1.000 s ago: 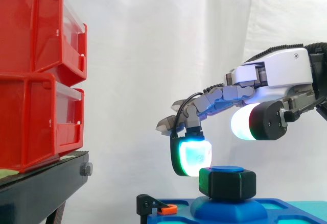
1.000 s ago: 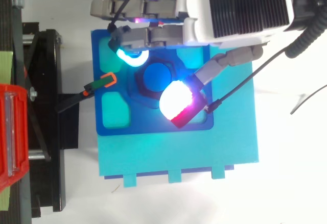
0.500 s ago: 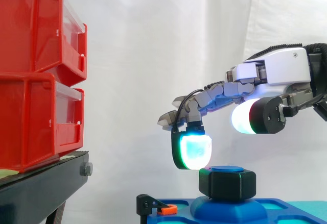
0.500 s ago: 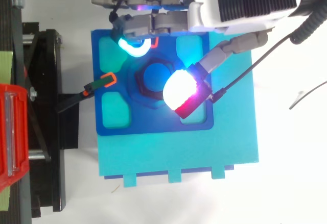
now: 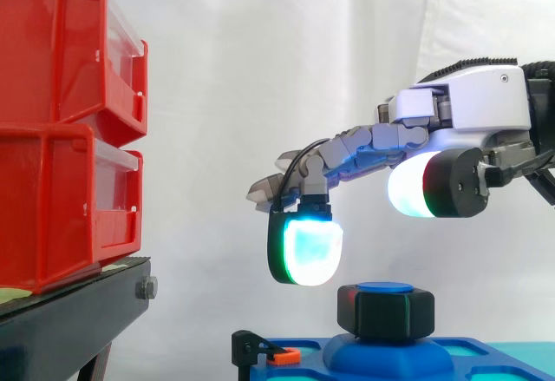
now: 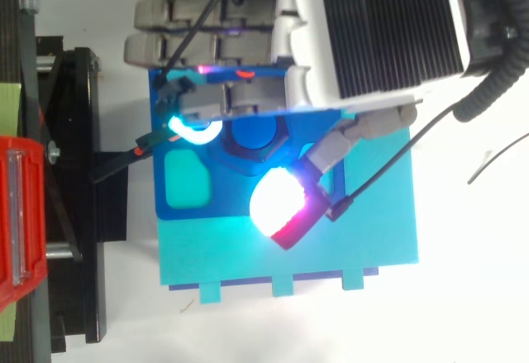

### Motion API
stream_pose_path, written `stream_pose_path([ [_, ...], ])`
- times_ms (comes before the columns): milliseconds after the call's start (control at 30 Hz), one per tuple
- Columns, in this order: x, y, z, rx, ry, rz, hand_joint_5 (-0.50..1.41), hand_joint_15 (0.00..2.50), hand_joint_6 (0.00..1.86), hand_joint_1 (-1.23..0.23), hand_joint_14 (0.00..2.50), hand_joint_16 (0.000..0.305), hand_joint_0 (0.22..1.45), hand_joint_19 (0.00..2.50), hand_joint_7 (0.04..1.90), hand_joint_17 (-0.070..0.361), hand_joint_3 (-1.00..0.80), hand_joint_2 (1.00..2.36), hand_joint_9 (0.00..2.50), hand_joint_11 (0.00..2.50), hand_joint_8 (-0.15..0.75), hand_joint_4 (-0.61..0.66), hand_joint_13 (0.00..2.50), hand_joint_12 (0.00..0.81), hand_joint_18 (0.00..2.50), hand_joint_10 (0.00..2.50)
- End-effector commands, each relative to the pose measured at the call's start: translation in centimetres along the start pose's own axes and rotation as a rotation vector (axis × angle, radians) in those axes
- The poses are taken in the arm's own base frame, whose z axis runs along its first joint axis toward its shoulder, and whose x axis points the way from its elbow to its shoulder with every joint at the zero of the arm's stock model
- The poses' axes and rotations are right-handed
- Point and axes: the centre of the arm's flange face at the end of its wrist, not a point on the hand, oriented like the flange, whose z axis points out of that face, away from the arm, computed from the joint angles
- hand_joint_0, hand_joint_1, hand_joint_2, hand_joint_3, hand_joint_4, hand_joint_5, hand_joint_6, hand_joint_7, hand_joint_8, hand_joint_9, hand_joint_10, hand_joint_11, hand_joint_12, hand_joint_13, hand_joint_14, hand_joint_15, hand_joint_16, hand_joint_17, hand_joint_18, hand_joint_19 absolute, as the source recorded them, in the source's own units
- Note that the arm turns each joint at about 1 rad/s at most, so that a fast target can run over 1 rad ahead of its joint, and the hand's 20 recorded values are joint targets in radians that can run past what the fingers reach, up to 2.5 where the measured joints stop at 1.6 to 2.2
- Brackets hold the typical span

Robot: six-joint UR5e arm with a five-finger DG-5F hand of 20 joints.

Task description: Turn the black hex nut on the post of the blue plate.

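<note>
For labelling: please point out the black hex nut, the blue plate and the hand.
black hex nut (image 5: 386, 313), side view, its front face.
blue plate (image 6: 225, 199), top view, bare lower part.
hand (image 5: 477, 110), side view, its white shell.

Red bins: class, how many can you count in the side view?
2. The upper red bin sits stacked on the lower red bin, which rests on the black stand at the view's left. Others may be hidden beyond the left edge.

From above, much of the nut (image 5: 386, 312) and the far half of the plate (image 6: 186, 210) hidden under the hand (image 6: 372, 32), left of the nut red bins (image 5: 52, 129) cut by the edge, below the nut plate bottom in frame.
</note>
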Motion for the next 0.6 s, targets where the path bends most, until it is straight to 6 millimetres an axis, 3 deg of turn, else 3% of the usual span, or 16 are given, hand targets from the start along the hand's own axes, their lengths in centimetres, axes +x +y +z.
stream_pose_path([
  [0, 0.4, 1.3, 0.6, 0.014, 0.006, 0.011, -0.2, 0.04, 0.5, -0.22, 0.0, 0.051, 0.46, 0.0, 1.02, 0.115, -0.5, 1.0, 0.21, 0.0, 0.219, 0.2, 0.28, 0.351, 0.0, 0.0],
  [300, 2.2, 2.9, 0.8, 0.027, 0.033, 0.015, -0.2, 0.04, 0.5, -0.21, 0.0, 0.051, 0.46, 0.0, 0.99, 0.116, -0.5, 1.0, 0.2, 0.0, 0.219, 0.2, 0.28, 0.353, 0.0, 0.0],
  [567, 2.5, 3.0, 0.9, 0.029, 0.03, 0.014, -0.19, 0.03, 0.5, -0.21, 0.0, 0.051, 0.46, 0.0, 1.14, 0.115, -0.5, 1.0, 0.2, 0.0, 0.22, 0.19, 0.28, 0.351, 0.0, 0.0],
])
